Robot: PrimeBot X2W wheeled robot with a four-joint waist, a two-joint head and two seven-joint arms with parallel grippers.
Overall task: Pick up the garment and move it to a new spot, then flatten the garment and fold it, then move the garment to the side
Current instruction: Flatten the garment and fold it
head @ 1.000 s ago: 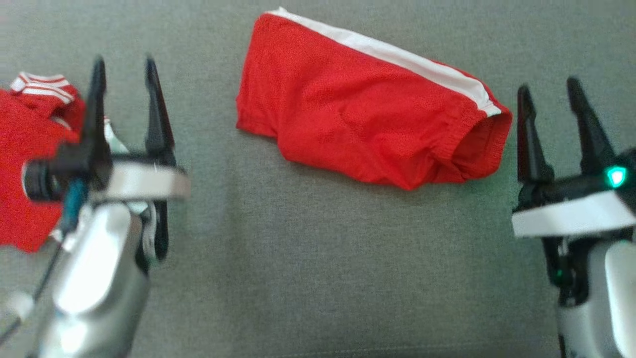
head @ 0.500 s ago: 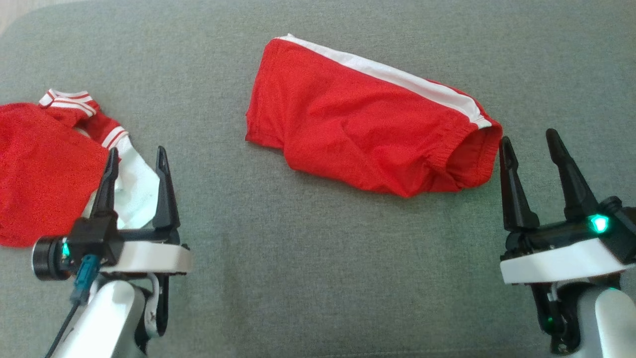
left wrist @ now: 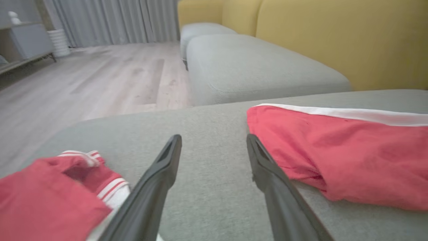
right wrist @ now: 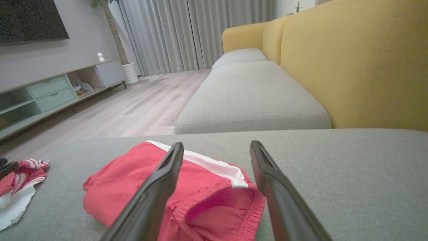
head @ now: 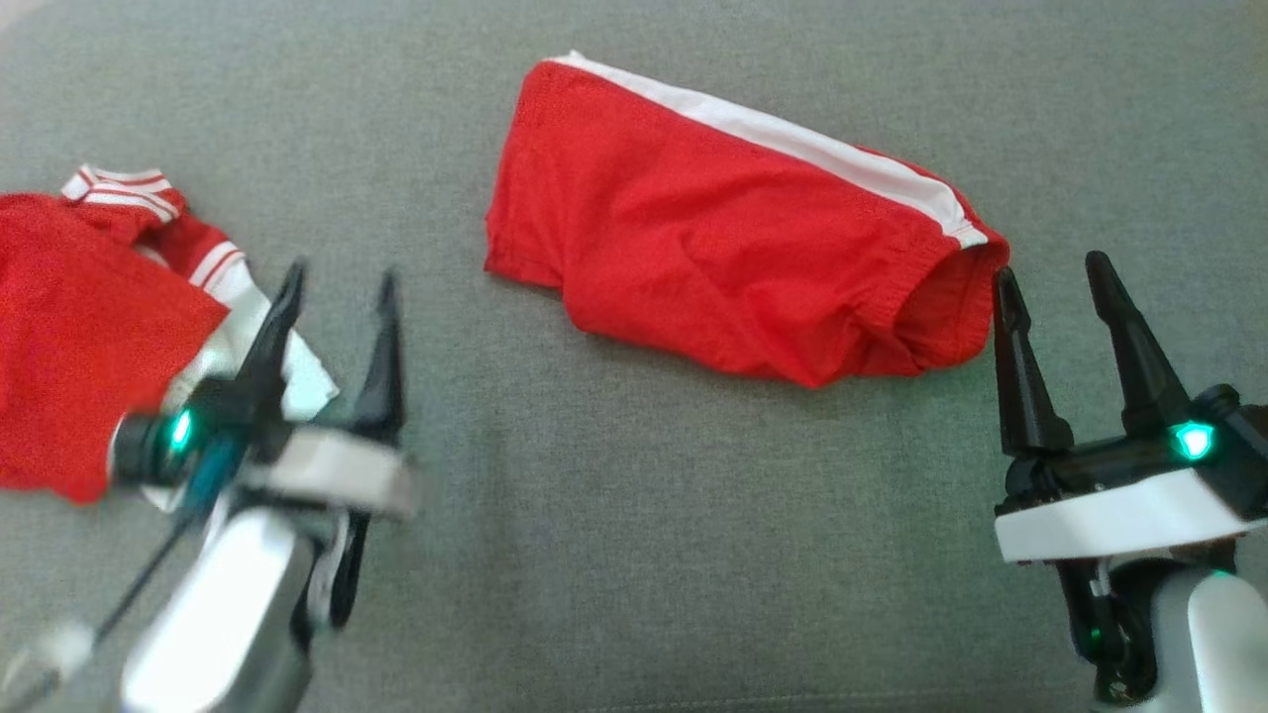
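**Red shorts on a grey sofa cushion, both sets of fingers apart and empty**

Red shorts point(head: 733, 248) with a white side stripe, lying on the grey cushion point(head: 634, 555), near the middle of the head view and a little toward the far side. Elastic waistband at the right end, gaping open. Leg hem at the left end. A few wrinkles across the cloth.

Right gripper point(head: 1052, 269) at the lower right, in sharp focus, its two dark fingers apart with nothing between them. Inner fingertip just beside the waistband; contact impossible to judge. In the right wrist view, fingers point(right wrist: 157, 190) spread wide, with the open waistband of the shorts point(right wrist: 127, 177) between and behind them.

Left gripper point(head: 342, 275) at the lower left, blurred, its fingers likewise apart and empty, well apart from the shorts. Partly behind its outer finger in the head view, a second red garment point(head: 89, 327) with red-and-white striped trim and a white patch, crumpled at the left of the cushion. In the left wrist view, bare grey cushion between the spread fingers point(left wrist: 160, 180), the crumpled garment point(left wrist: 43, 201) at lower left, and the hem end of the shorts point(left wrist: 351, 157) to the right, close beside the right-hand finger.

Farther off: yellow backrest point(right wrist: 351, 67), another grey seat cushion point(right wrist: 250, 100), pale wooden floor point(right wrist: 133, 107), grey curtains point(right wrist: 187, 33), low cabinet point(right wrist: 50, 90) along the wall.
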